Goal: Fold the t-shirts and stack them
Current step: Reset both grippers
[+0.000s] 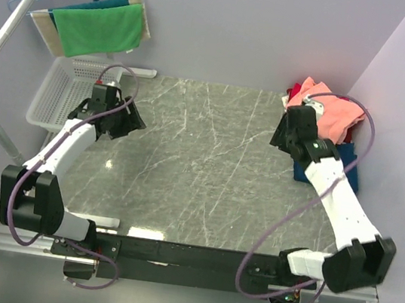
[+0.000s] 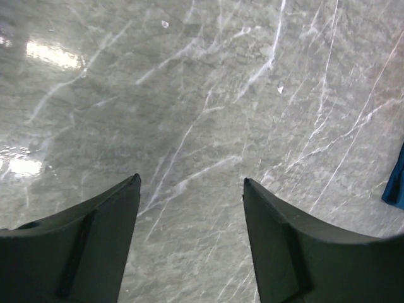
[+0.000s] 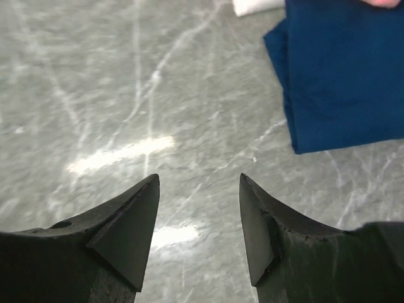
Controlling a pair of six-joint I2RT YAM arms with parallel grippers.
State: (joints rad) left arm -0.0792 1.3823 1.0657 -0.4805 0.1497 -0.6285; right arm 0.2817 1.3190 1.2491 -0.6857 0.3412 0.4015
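Viewing from the overhead camera, the left end effector [image 1: 108,117] hovers over the left part of the table [image 1: 199,174], jaws parted and holding nothing; the t-shirts lie well apart from it, at the table's far right corner. The right end effector [image 1: 288,136] hangs just beside them on their left, jaws likewise parted and empty. A salmon-pink t-shirt [image 1: 329,113] is heaped at the far side, a red t-shirt [image 1: 302,87] shows at its far edge, and a navy t-shirt [image 1: 349,162] lies nearer the arms, partly covered by the right arm. The table is grey-green with pale marble veins and glare patches. Pale lavender walls [image 1: 266,31] enclose it. At far left a white mesh basket [image 1: 59,88] sits by the table's edge, and above it a green cloth [image 1: 99,29] hangs on a hanger from a slanting white rail [image 1: 25,11]. Left wrist camera: the fingers [image 2: 88,240] stand apart over bare table, nothing between them; a sliver of blue fabric [image 2: 396,180] shows at the right border, well clear of the fingertips. Right wrist camera: the fingers [image 3: 126,233] stand apart with only table between. The folded navy t-shirt [image 3: 344,69] lies flat beyond and right of the right fingertip, not touching it, with a small white object [image 3: 255,6] beside its far left corner.
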